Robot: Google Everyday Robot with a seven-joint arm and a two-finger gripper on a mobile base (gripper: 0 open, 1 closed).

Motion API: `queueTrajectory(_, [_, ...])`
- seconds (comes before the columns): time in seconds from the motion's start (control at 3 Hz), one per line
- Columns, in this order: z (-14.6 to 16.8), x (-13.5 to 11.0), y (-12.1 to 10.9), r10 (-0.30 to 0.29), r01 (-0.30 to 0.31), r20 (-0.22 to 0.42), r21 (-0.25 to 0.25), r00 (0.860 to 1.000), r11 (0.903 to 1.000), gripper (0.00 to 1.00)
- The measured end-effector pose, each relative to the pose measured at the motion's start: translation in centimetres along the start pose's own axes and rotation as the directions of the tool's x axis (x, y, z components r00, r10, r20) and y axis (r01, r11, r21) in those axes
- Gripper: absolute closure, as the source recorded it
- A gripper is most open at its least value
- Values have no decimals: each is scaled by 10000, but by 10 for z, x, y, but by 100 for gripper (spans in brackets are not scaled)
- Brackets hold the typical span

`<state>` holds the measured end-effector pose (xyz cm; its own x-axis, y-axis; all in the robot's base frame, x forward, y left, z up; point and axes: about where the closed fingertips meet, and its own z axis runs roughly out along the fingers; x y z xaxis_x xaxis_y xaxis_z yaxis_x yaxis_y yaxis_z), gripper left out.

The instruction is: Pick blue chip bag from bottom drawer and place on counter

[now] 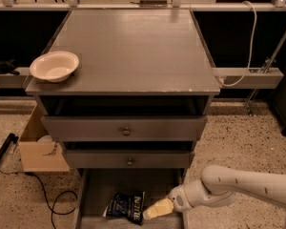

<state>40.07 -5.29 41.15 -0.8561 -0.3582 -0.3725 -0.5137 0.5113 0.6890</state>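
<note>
You see one gripper [155, 210], over the one bottom drawer [133, 184]. Count one blue chip bag [126, 205] just left of it, two knobbed drawers [86, 128] above it, one counter [133, 46] higher still, and one bowl [54, 66] and one cardboard box [40, 152] to its upper left.
</note>
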Motion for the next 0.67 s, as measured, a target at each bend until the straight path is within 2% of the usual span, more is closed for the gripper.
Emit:
queueTrajectory(0.33, [11,0,-2,419,-435,1089,128,9932,9990,0])
queueTrajectory(0.67, [-6,6,-12,807,-998,2619,607,9617,9932,0])
